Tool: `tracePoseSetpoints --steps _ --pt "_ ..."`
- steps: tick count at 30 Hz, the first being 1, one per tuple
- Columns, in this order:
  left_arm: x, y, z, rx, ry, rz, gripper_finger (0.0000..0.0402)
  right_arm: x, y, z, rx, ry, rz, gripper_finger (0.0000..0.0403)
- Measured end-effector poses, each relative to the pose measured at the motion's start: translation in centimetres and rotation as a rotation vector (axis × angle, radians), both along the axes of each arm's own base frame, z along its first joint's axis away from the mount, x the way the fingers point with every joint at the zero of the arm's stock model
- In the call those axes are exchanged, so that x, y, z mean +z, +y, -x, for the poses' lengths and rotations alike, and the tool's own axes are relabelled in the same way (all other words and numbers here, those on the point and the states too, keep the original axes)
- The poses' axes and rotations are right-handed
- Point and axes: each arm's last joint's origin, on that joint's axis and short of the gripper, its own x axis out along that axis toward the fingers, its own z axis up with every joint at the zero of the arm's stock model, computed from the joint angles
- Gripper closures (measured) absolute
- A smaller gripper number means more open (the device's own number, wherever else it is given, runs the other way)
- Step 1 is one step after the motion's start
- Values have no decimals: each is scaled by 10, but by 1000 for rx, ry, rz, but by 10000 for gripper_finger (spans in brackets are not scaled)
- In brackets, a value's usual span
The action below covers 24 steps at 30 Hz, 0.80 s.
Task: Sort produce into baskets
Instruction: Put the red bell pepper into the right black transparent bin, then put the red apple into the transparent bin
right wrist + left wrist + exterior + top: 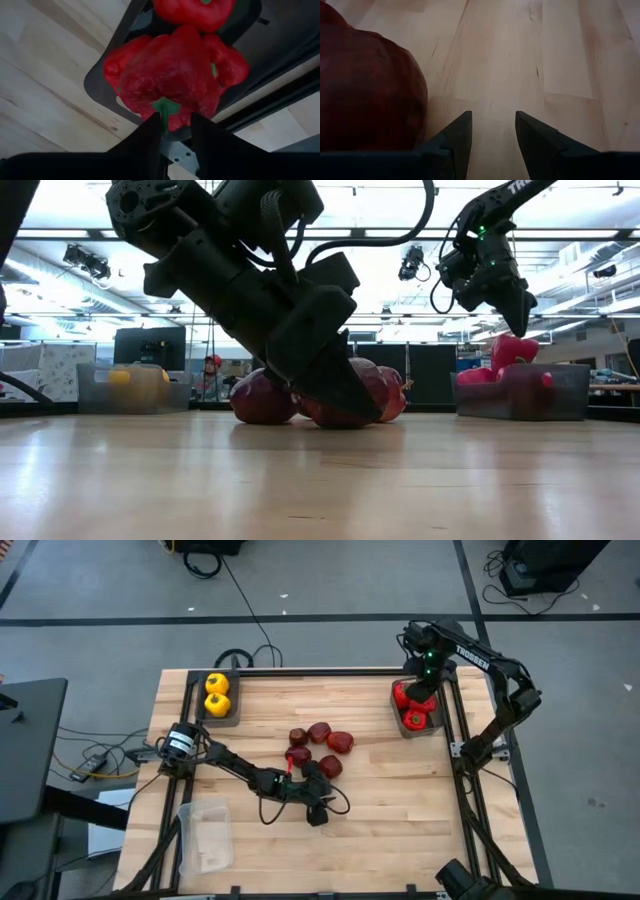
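Note:
Several dark maroon fruits (320,732) lie in a loose group at the table's middle. My left gripper (492,115) rests low and open just near of them, with bare wood between its fingers and one maroon fruit (367,90) beside its outer side. Two yellow peppers (217,695) lie in the grey basket (232,720) at the far left. Red peppers (413,718) fill the grey basket (560,395) at the far right. My right gripper (175,117) points down over it, slightly open, right above the green stem (165,111) of the top red pepper (170,75). My right gripper stands with its fingertips (150,125) at the top pepper's green stem, coming from above. Whether they touch the stem, I cannot tell. The pepper sits upright on the other red peppers in the basket (512,352).
A clear plastic basket (205,835) stands at the near left corner. The table's metal frame rail (455,720) runs close beside the red-pepper basket. Open wood stretches along the near right side (400,830).

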Motion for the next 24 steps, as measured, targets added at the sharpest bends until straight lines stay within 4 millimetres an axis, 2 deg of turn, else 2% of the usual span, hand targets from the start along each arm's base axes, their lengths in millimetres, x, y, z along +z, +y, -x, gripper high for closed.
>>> tracePoseSetpoints --steps 7,13,17,24 --pt "0 0 0 6 -2 23 246 6 -2 1 -80 50 58 266" --pt "5 -3 2 21 -16 9 246 46 3 0 -108 -51 188 268" --pt "21 -5 5 15 -40 11 246 74 13 2 -146 -133 294 268" --pt "57 -7 23 40 -24 -56 246 104 43 -1 -161 -284 455 269"
